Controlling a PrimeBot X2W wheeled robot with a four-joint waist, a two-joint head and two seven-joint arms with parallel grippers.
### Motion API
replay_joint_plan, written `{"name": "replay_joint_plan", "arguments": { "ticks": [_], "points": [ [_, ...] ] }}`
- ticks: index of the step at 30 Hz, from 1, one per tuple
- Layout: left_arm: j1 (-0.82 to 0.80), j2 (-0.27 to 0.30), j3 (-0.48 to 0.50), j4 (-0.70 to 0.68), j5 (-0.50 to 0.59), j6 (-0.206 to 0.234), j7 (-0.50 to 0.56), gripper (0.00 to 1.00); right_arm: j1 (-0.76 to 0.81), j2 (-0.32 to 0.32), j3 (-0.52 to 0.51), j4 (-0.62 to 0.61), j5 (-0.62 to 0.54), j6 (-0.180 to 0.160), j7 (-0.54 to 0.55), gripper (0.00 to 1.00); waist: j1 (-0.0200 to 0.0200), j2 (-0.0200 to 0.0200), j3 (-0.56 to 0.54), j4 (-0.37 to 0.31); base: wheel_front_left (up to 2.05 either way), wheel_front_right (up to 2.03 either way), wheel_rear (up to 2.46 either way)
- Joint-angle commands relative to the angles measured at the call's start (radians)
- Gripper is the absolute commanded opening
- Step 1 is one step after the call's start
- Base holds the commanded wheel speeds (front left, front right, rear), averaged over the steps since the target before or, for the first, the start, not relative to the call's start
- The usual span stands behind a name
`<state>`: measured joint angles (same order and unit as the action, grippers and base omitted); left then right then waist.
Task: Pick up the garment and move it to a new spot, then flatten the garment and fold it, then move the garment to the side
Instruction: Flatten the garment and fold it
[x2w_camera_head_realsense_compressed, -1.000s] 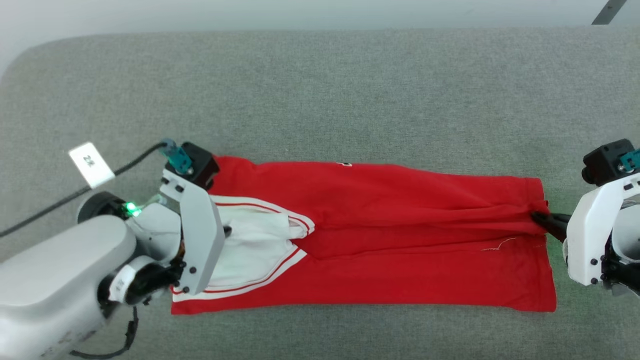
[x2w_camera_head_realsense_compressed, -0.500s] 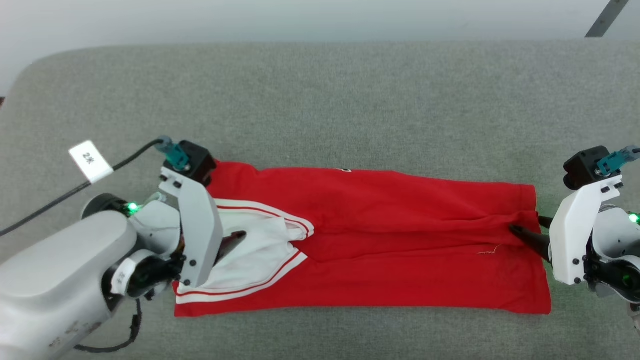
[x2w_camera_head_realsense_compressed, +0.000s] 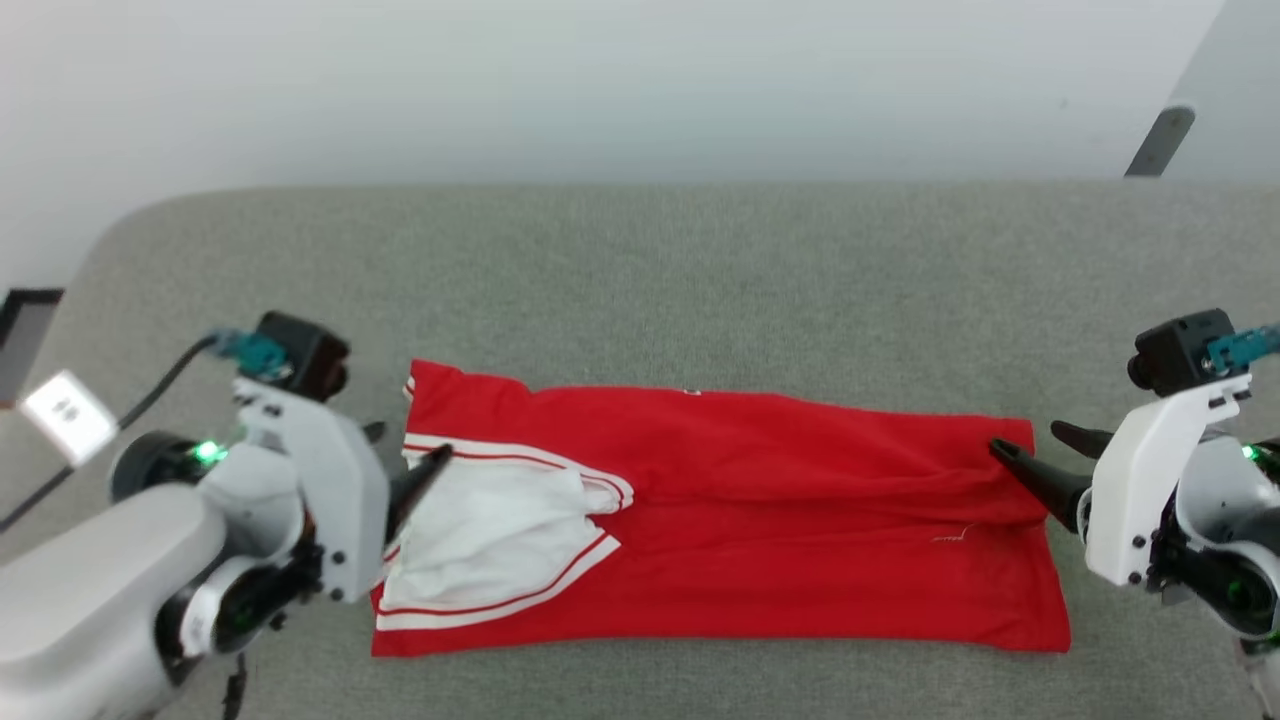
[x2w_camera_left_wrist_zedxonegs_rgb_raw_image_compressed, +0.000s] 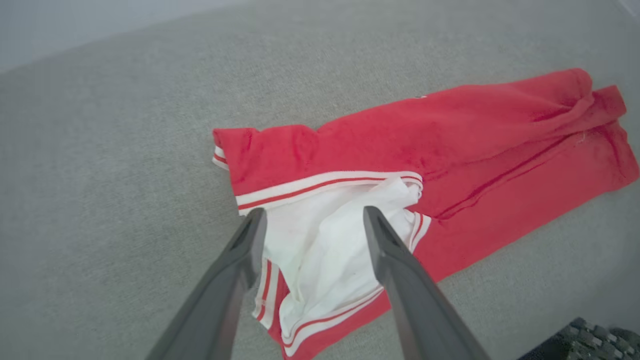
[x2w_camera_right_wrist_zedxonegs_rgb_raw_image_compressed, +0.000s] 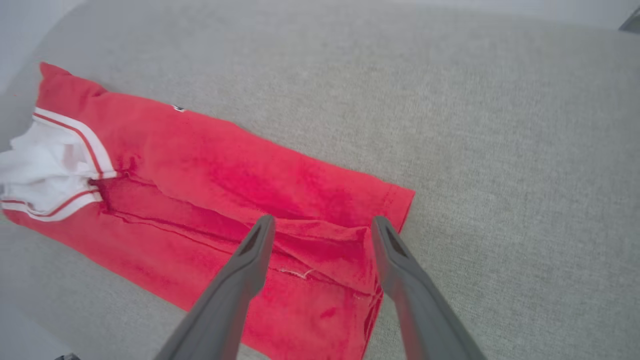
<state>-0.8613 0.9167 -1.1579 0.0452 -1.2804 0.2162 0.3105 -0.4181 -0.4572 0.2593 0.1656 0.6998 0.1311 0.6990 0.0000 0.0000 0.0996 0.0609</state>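
Both grippers stand with their fingers spread wide, and you have no cloth pinched in either one. The garment (x2w_camera_head_realsense_compressed: 780, 520) lies on the grey fabric surface (x2w_camera_head_realsense_compressed: 640, 260), folded lengthwise into a long red band. It runs from your left to your right across the lower half of the head view.

At its left end a white sleeve (x2w_camera_head_realsense_compressed: 480, 530) sits bunched on top, bordered by red-and-white striped trim (x2w_camera_head_realsense_compressed: 520, 457). Your left gripper (x2w_camera_head_realsense_compressed: 408, 445) is at that end. In the left wrist view its two dark fingers frame the sleeve, one tip by the trim at the cloth's edge and the other over the crumpled white fabric. Whether either tip touches the cloth, you cannot tell from these views.

Your right gripper (x2w_camera_head_realsense_compressed: 1027, 438) is at the opposite end, by the hem. In the head view one fingertip is over a raised ridge of red cloth at the hem, and the other is just off the edge, over bare grey. In the right wrist view that ridge runs from between the fingers back toward the sleeve end. A short pale loose thread (x2w_camera_head_realsense_compressed: 950, 535) lies on the red near the right gripper. A white tag (x2w_camera_head_realsense_compressed: 65, 415) shows beside your left arm.
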Motion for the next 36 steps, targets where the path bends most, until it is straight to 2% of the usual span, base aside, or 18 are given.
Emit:
{"name": "replay_joint_plan", "arguments": {
  "ticks": [1, 13, 17, 20, 24, 27, 31, 32, 36],
  "points": [
    [0.030, 0.016, 0.007, -0.008, 0.013, 0.009, -0.034, 1.00, 0.026, 0.003, -0.006, -0.009, 0.004, -0.001, -0.028, 1.00, 0.0000, 0.0000, -0.049, -0.002, 0.00, 0.00, 0.00],
    [0.238, 0.135, 0.101, -0.106, 0.010, 0.118, -0.424, 1.00, 0.175, 0.010, -0.067, -0.030, 0.002, -0.001, -0.282, 1.00, 0.0000, 0.0000, -0.123, -0.005, 0.00, 0.00, 0.00],
    [0.304, 0.165, 0.139, -0.121, 0.010, 0.159, -0.537, 1.00, 0.202, 0.010, -0.086, 0.004, 0.000, -0.001, -0.317, 1.00, 0.0000, 0.0000, -0.134, 0.003, 0.00, 0.00, 0.00],
    [0.357, 0.164, 0.181, -0.133, 0.033, 0.189, -0.569, 1.00, 0.215, 0.009, -0.103, 0.042, -0.005, -0.001, -0.315, 1.00, 0.0000, 0.0000, -0.139, 0.015, 0.00, 0.00, 0.00],
    [0.449, 0.115, 0.315, -0.142, 0.121, 0.235, -0.575, 1.00, 0.216, 0.006, -0.117, 0.090, -0.005, -0.001, -0.302, 1.00, 0.0000, 0.0000, -0.138, 0.036, 0.00, 0.00, 0.00],
    [0.547, 0.057, 0.441, -0.145, 0.203, 0.241, -0.574, 1.00, 0.207, 0.009, -0.126, 0.133, 0.002, -0.001, -0.278, 1.00, 0.0000, 0.0000, -0.136, 0.055, 0.00, 0.00, 0.00],
    [0.675, -0.023, 0.578, -0.146, 0.310, 0.214, -0.574, 1.00, 0.183, 0.011, -0.135, 0.187, 0.009, -0.001, -0.245, 1.00, 0.0000, 0.0000, -0.132, 0.081, 0.00, 0.00, 0.00],
    [0.675, -0.023, 0.578, -0.146, 0.310, 0.214, -0.574, 1.00, 0.183, 0.011, -0.135, 0.187, 0.009, -0.001, -0.245, 1.00, 0.0000, 0.0000, -0.132, 0.081, 0.00, 0.00, 0.00],
    [0.780, -0.104, 0.698, -0.145, 0.407, 0.182, -0.574, 1.00, 0.161, 0.006, -0.141, 0.247, 0.008, -0.001, -0.212, 1.00, 0.0000, 0.0000, -0.128, 0.106, 0.00, 0.00, 0.00]
  ]
}}
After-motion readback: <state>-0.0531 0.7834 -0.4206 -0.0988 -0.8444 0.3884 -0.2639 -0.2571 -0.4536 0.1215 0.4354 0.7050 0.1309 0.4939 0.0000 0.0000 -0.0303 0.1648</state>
